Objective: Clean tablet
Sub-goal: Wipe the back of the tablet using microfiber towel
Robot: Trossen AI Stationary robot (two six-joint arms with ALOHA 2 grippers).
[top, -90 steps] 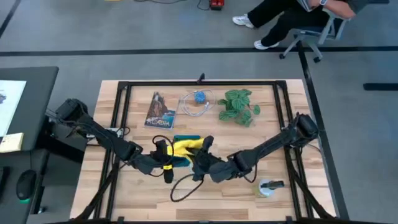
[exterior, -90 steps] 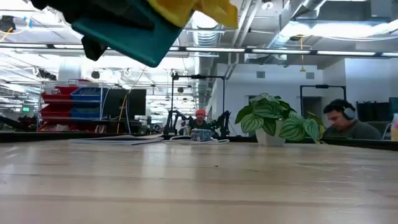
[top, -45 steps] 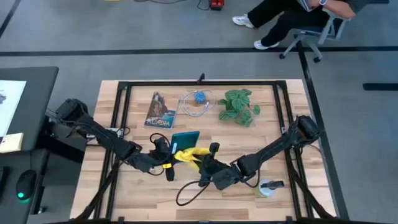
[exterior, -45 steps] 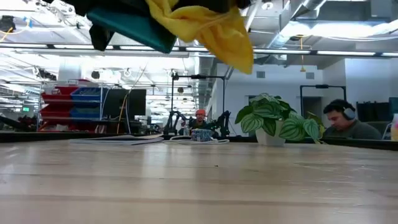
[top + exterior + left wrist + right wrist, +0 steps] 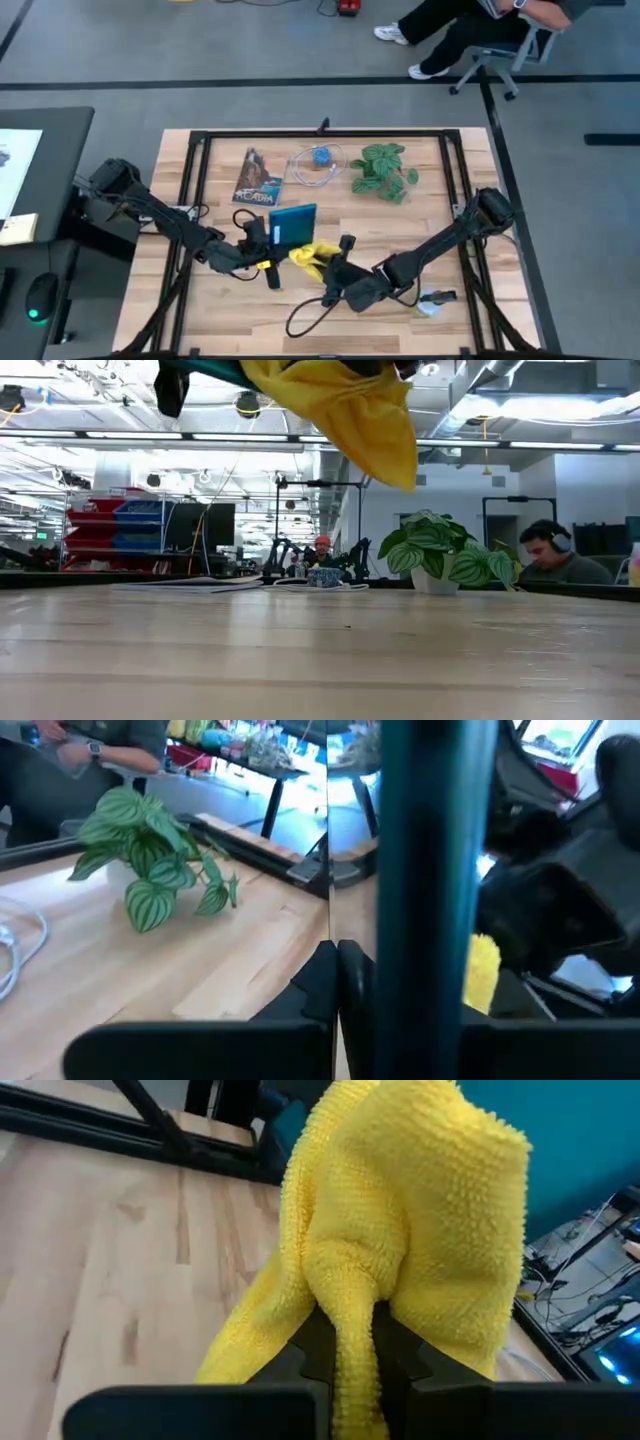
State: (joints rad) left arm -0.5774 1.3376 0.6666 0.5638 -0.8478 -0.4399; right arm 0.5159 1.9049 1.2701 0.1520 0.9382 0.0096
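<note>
A pale wooden worktop (image 5: pixel 230 300) inside a black frame, in an open lab where a person (image 5: pixel 552 555) wearing headphones sits at the far edge; at its middle two dark arms meet above the boards. The left gripper (image 5: pixel 262 237) has its jaws pinching the tablet (image 5: pixel 293 224), which hangs in the air tilted with its teal face up, clear of the wood. The right gripper (image 5: pixel 340 262) has its jaws pressed together on a bunched yellow cloth (image 5: pixel 311 255), held just beside the tablet's lower edge; whether cloth and tablet touch cannot be told. Behind them lie an "ACADIA" booklet (image 5: pixel 256 177), a coiled cable (image 5: pixel 316 164) and a potted plant (image 5: pixel 384 170). Judged from this, both pick-ups are done; the wiping itself appears under way or about to begin, and setting tablet and cloth down remains.
</note>
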